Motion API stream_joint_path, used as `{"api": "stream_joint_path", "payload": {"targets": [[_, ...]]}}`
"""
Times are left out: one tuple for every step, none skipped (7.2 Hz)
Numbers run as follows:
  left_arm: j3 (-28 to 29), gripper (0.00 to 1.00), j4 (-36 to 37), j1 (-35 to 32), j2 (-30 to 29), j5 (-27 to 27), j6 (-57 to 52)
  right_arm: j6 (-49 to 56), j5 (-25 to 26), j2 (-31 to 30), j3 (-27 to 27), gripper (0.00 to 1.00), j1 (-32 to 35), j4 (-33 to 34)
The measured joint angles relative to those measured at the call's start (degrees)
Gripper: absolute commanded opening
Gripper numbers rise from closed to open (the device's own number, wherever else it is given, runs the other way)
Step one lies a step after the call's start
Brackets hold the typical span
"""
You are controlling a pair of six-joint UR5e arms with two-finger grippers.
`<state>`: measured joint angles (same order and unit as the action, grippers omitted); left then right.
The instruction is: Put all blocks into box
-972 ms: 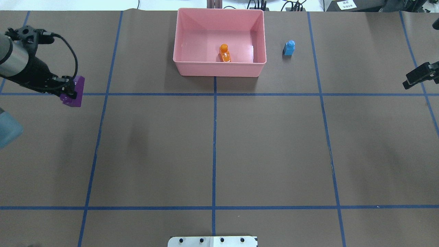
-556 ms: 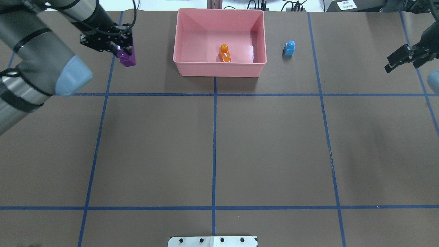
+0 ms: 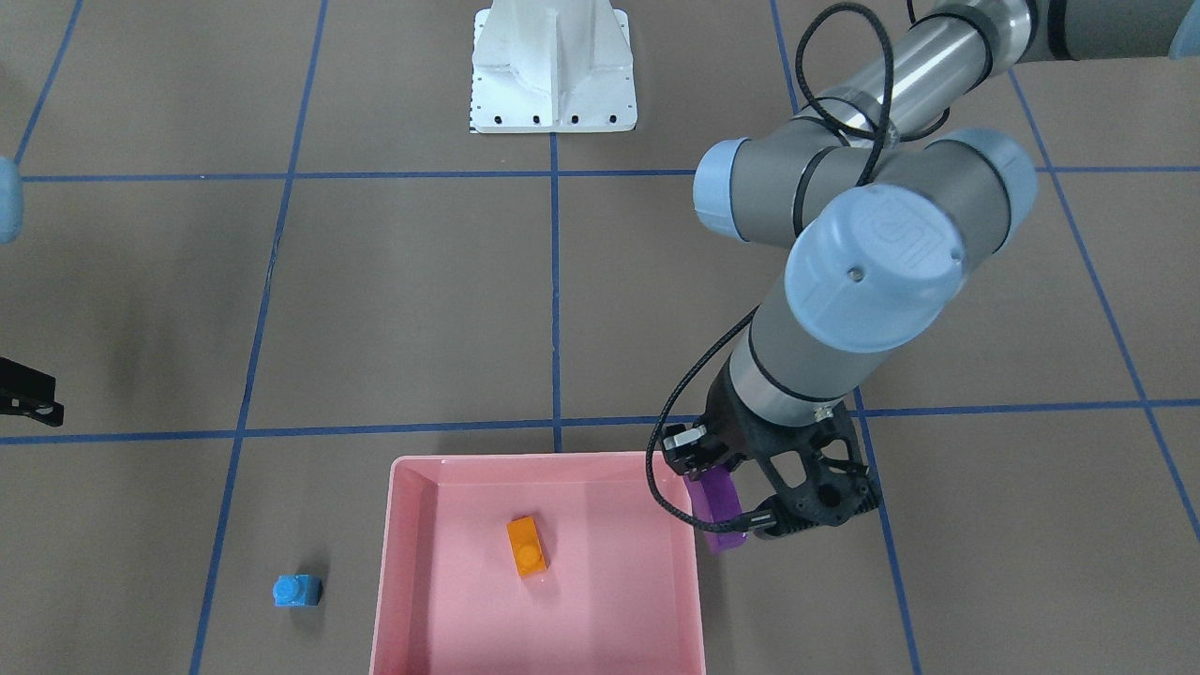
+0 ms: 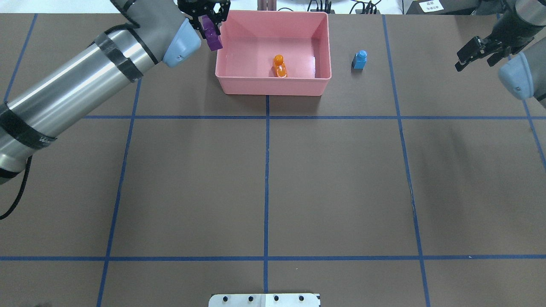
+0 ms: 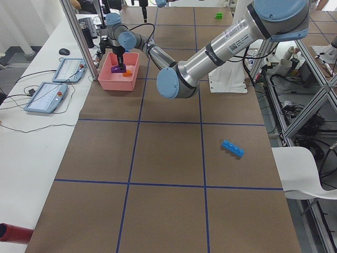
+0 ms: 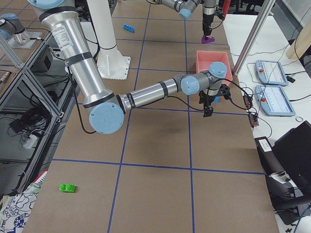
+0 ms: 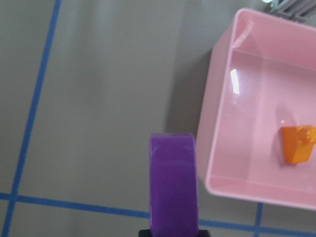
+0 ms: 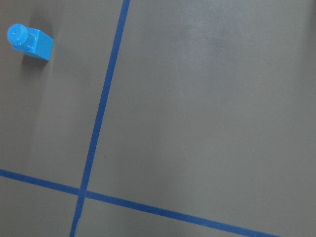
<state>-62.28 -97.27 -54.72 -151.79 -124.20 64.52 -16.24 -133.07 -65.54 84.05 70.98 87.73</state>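
Note:
The pink box [image 4: 273, 88] stands at the table's far middle with an orange block [image 4: 279, 67] lying in it. My left gripper [image 4: 208, 26] is shut on the purple block [image 4: 212, 35], held in the air at the box's left wall [image 3: 699, 562], near its near corner. In the left wrist view the purple block [image 7: 173, 182] hangs over the table just outside the box [image 7: 217, 123]. A small light-blue block [image 4: 359, 59] stands right of the box. My right gripper [image 4: 471, 54] hovers open and empty farther right. The long blue block [image 5: 232, 148] and the green block [image 6: 67, 187] lie far off.
The white robot base [image 3: 553, 66] sits at the table's near middle edge. Control tablets [image 5: 47, 97] and cables lie on the white bench beyond the box. My left arm [image 4: 76, 85] stretches across the table's left half.
My left arm has carried the purple block from the far left over to the box's left wall. My right gripper has moved farther from the robot and a little inward.

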Motion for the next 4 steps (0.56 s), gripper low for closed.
{"api": "stream_joint_path", "payload": {"targets": [[5.06, 0.68, -5.07, 1.22, -2.18, 1.09, 2.60, -0.40, -0.21, 0.99, -2.18, 1.00, -0.29, -1.52], [7.65, 1.00, -8.02, 2.70, -3.34, 1.92, 4.76, -1.17, -0.28, 1.85, -3.47, 1.00, -0.95, -2.14], [8.42, 1.00, -9.07, 3.84, -3.81, 2.60, 5.60, -1.68, -0.24, 2.38, -4.08, 1.00, -1.67, -2.36], [7.85, 1.00, -9.16, 4.49, -3.89, 2.87, 5.74, -1.93, -0.15, 3.42, -5.16, 1.00, -2.19, -2.44]]}}
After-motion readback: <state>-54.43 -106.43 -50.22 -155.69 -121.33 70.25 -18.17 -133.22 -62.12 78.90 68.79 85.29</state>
